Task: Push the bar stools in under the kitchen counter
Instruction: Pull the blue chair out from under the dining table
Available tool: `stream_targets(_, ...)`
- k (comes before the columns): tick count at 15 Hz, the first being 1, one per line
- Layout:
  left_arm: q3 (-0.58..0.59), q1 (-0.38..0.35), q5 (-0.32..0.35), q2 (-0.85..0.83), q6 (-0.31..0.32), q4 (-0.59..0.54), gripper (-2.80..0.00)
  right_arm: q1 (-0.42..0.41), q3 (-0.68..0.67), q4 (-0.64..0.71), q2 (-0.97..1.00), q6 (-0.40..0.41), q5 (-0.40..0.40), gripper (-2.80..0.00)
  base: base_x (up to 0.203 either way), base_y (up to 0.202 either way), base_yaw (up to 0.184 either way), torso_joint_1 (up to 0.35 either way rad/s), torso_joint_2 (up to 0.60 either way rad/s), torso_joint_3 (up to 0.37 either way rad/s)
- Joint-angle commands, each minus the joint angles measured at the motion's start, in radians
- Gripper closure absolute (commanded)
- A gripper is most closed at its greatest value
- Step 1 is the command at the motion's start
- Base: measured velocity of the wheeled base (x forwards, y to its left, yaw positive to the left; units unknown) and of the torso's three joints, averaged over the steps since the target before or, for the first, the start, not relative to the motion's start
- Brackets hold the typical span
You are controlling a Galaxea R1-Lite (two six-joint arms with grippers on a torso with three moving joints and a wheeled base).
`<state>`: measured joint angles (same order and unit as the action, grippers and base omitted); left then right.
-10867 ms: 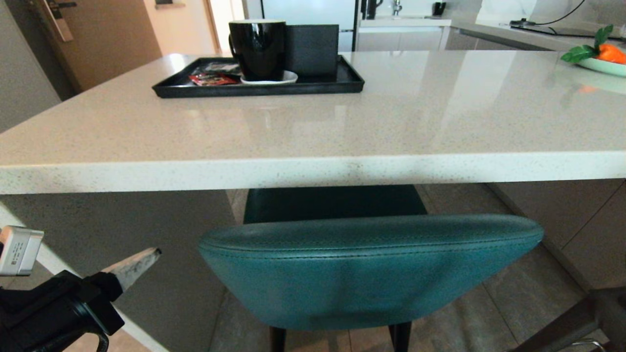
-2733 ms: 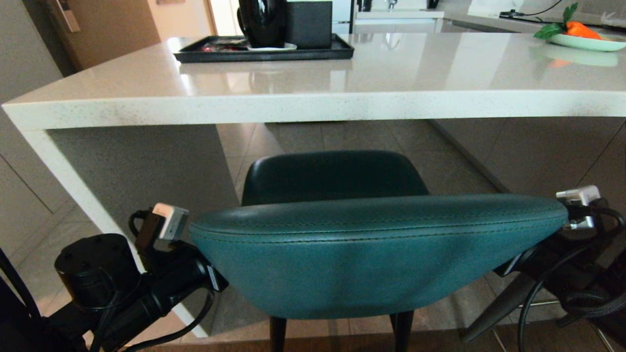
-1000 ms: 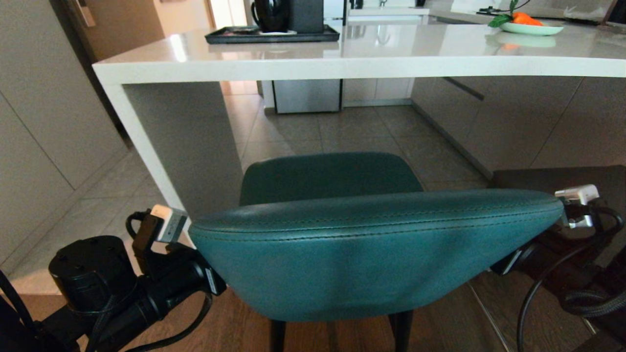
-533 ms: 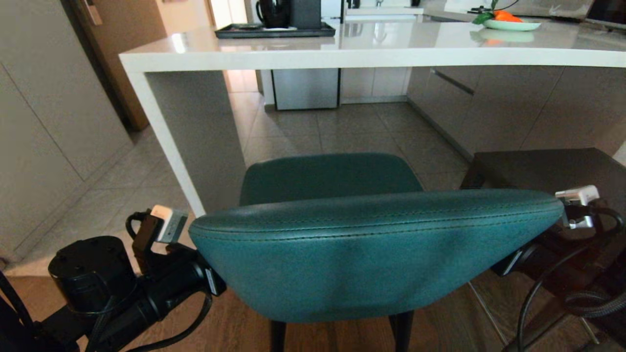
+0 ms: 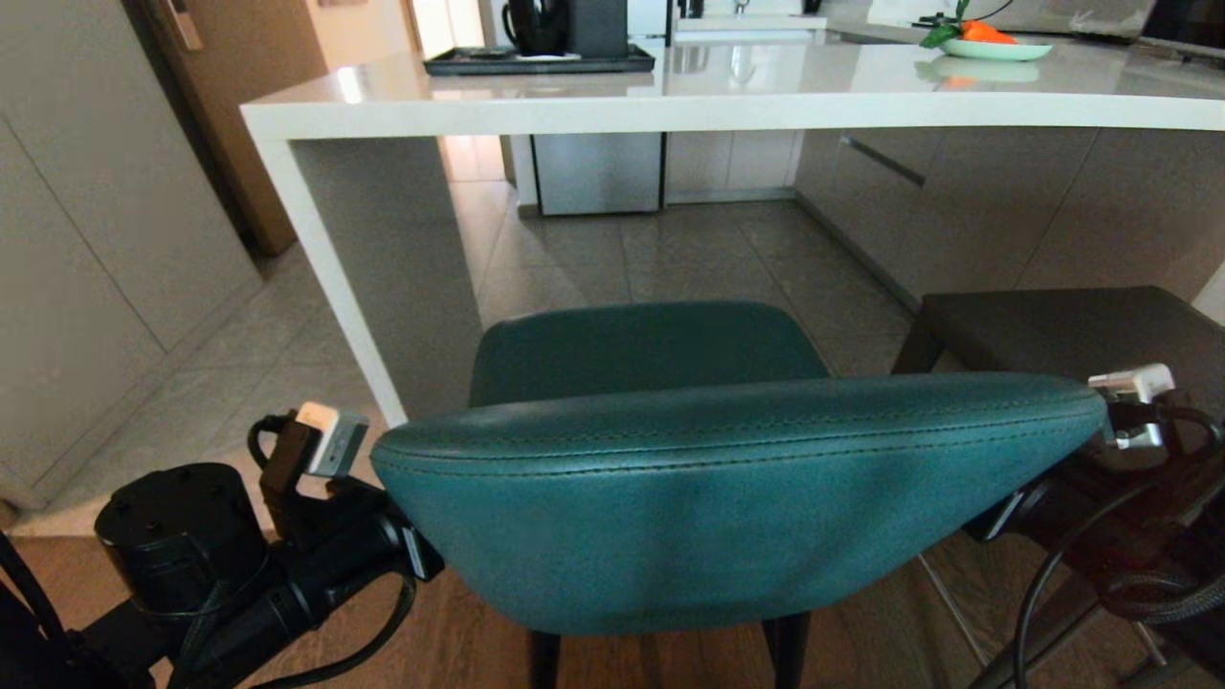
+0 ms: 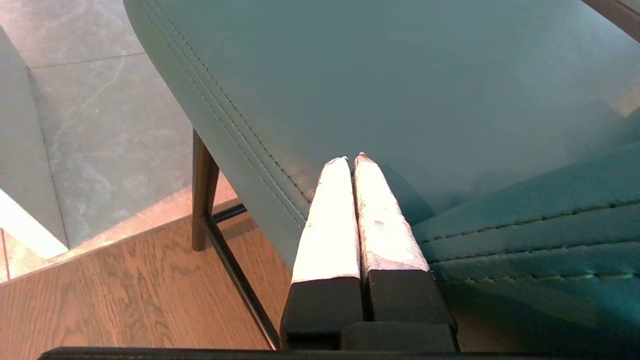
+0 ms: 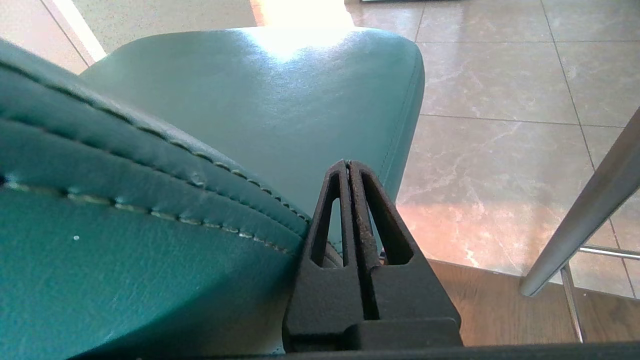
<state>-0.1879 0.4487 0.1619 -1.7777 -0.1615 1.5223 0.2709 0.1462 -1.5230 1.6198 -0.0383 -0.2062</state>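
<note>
The teal bar stool (image 5: 727, 498) stands close in front of me, well short of the kitchen counter (image 5: 670, 110), with its seat (image 5: 641, 349) out in the open. My left gripper (image 6: 350, 157) is shut and empty, its fingertips lying in the corner where the teal backrest (image 6: 400, 75) meets the seat. My right gripper (image 7: 348, 162) is also shut and empty, beside the other end of the backrest (image 7: 125, 240) and over the seat's edge. In the head view the backrest hides both sets of fingers. The dark grey bar stool (image 5: 1072, 325) stands to the right, also short of the counter.
The counter's grey side panel (image 5: 392, 268) stands ahead left and cabinet fronts (image 5: 1053, 201) ahead right, with tiled floor between. A black tray (image 5: 541, 59) and a plate of fruit (image 5: 986, 46) sit on top. Tall grey cupboards (image 5: 86, 239) line the left. The dark stool's chrome leg (image 7: 585, 220) is near my right gripper.
The whole view has drawn back from the counter, while the teal stool has kept its place between my arms. More of the dark stool's seat shows at the right. Both grippers have stayed shut.
</note>
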Motion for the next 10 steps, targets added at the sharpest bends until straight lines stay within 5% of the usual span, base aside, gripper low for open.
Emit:
stream_targets(1,0.005,-0.001,-0.001,0.001,-0.001,0.008,0.0,0.001,-0.002,-0.007,-0.001,0.0,-0.001,0.0,0.0,0.0,0.0,0.0,0.0,0.0)
stream_targets(4,0.035,-0.019,-0.004,0.022,-0.001,0.008,0.0,-0.023,-0.02,-0.007,-0.023,-0.004,0.003,0.0,0.0,0.0,0.0,0.0,0.0,0.0)
stream_targets(10,0.118,-0.206,0.019,0.088,-0.008,0.008,0.0,-0.252,-0.075,-0.007,-0.107,-0.1,-0.016,0.0,0.0,0.0,0.0,0.0,0.0,0.0)
